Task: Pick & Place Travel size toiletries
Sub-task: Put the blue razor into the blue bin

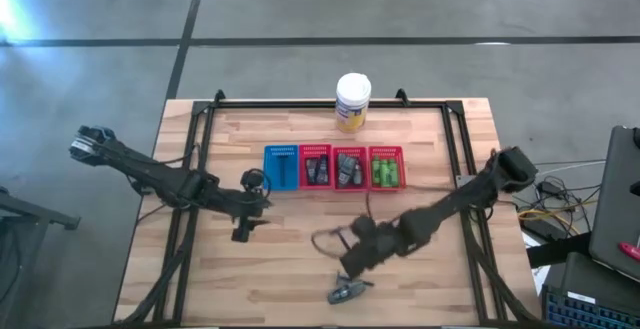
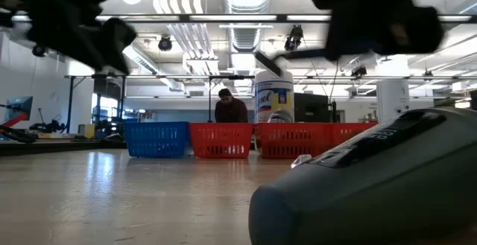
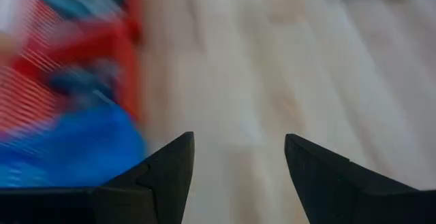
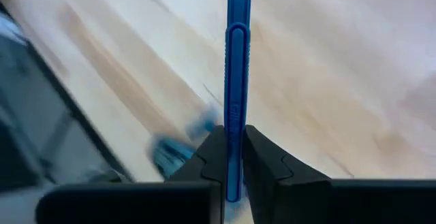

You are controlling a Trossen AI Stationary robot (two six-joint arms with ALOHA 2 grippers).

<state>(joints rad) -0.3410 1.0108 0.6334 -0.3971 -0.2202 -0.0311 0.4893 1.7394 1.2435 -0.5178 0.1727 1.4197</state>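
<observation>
Four slotted baskets stand in a row on the surface [image 1: 300, 259]. The blue basket [image 1: 281, 167] at the 9 o'clock end holds a dark, narrow item. The three red baskets [image 1: 348, 167] hold toiletries: dark tubes [image 1: 317, 172] in two and green bottles [image 1: 386, 174] in the 3 o'clock one. A yellow canister [image 1: 352, 102] stands at 12 o'clock behind them.

The right wrist view shows the right end effector [image 4: 230, 149] clamped on a blue razor [image 4: 236, 81]. The left end effector [image 3: 238, 163], fingers apart, holds nothing beside the blue basket. The low view shows a grey tube [image 2: 373, 193] lying close by and a person [image 2: 229, 109] beyond.
</observation>
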